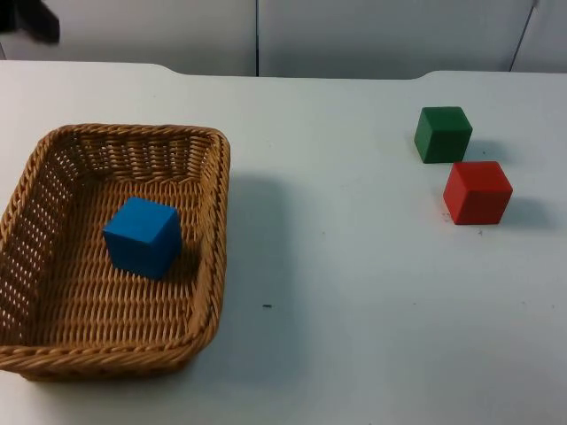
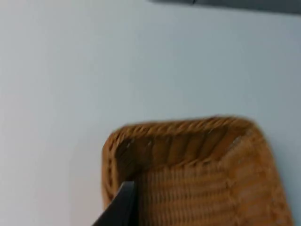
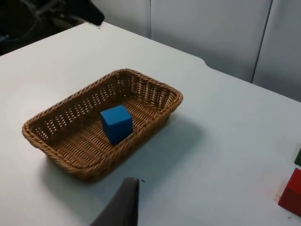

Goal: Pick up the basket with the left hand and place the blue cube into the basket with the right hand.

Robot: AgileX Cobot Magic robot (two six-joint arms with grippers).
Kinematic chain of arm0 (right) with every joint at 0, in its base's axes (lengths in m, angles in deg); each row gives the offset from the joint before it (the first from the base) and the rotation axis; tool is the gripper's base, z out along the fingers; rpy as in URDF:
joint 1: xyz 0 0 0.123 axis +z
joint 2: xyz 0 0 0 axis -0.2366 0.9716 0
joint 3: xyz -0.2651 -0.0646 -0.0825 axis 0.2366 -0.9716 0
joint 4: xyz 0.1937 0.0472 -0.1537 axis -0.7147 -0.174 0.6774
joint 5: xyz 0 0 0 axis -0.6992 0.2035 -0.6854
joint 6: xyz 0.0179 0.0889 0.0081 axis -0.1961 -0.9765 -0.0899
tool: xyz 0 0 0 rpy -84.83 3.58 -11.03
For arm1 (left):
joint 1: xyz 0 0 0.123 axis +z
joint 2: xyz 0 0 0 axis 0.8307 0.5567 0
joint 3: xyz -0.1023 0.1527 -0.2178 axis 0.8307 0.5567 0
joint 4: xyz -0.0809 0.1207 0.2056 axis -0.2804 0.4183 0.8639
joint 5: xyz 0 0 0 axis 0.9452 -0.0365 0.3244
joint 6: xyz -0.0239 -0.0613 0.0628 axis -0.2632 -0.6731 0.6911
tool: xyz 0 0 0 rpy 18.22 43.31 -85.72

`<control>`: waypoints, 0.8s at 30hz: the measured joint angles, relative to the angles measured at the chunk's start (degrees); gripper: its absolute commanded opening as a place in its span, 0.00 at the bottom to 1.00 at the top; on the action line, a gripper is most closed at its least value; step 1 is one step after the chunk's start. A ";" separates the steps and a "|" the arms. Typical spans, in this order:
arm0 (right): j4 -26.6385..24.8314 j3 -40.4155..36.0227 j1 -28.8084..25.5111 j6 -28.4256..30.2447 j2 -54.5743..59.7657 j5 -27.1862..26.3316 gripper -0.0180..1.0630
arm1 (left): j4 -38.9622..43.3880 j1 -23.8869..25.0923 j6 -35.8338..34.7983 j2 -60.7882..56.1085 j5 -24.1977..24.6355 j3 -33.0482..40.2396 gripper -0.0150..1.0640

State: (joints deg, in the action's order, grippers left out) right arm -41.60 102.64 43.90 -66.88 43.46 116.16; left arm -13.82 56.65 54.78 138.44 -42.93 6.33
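Note:
The wicker basket [image 1: 213,221] rests on the table at the left, and the blue cube [image 1: 143,235] lies inside it, near the middle of its floor. The right wrist view takes in the whole basket [image 3: 155,89] with the blue cube [image 3: 116,123] in it. My left gripper [image 2: 120,207] hangs above the table just off one corner of the basket [image 2: 188,136], apart from it. My right gripper [image 3: 123,205] is pulled back over bare table, well short of the basket. Neither gripper holds anything that I can see.
A green cube [image 1: 442,134] and a red cube [image 1: 477,192] stand close together on the table's right side. The red cube [image 3: 291,193] lies off to the side of my right gripper. The grey partition wall [image 1: 354,35] closes the far edge.

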 measured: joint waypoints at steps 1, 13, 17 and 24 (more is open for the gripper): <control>0.00 0.00 0.00 0.00 0.00 0.00 0.95 | 0.00 0.00 0.00 -2.57 0.99 -0.44 0.99; -5.01 -0.12 0.00 7.29 0.00 -0.95 0.95 | 6.49 0.00 -0.26 -28.63 16.08 -0.92 0.99; -8.98 -0.90 0.00 10.80 0.00 -1.06 0.95 | 9.28 0.00 -2.11 -34.23 21.24 -0.92 0.99; -16.86 -1.41 0.00 17.61 0.00 1.72 0.95 | 18.61 0.00 -8.70 -45.46 26.64 2.72 0.99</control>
State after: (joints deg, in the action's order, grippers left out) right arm -58.46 101.24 43.90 -49.27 43.46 117.89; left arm 4.79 56.65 46.08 92.98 -16.29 9.06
